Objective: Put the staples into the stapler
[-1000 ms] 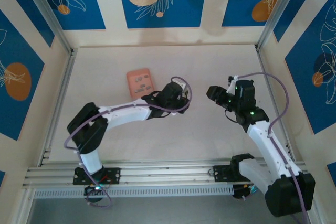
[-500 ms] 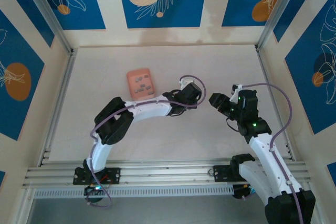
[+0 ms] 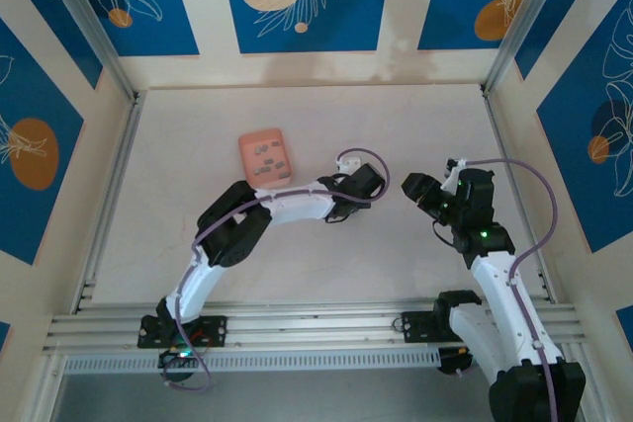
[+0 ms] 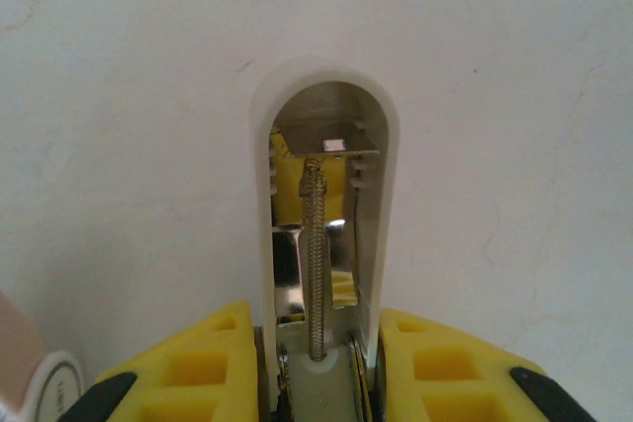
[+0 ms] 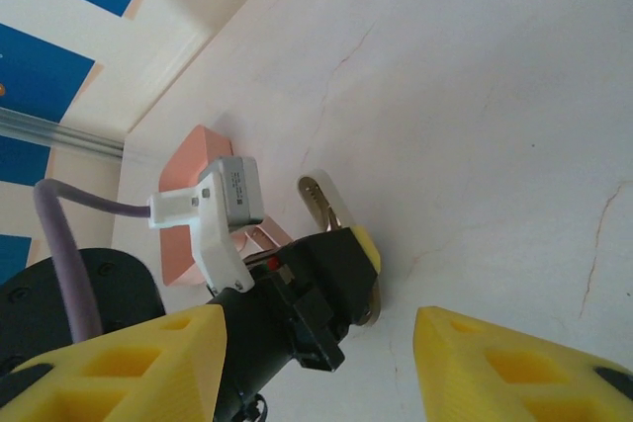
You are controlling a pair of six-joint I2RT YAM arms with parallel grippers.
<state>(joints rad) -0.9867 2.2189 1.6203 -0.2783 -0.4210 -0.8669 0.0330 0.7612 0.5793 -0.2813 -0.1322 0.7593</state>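
Mid-table: left gripper clamps white rounded stapler, magazine bared for loading; right gripper spread, empty. Next, likely: fetch grey staples from far-left salmon-pink tray.

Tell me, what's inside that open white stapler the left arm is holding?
Inside the stapler, a coiled spring runs along a shiny metal channel to a small pusher at the far end. Its near end is hidden between the left tool's yellow fingers.

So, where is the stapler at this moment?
The stapler is clamped in the left claw, as the left wrist view shows; in the top view that claw is near mid-table, between the pink tray and the right claw.
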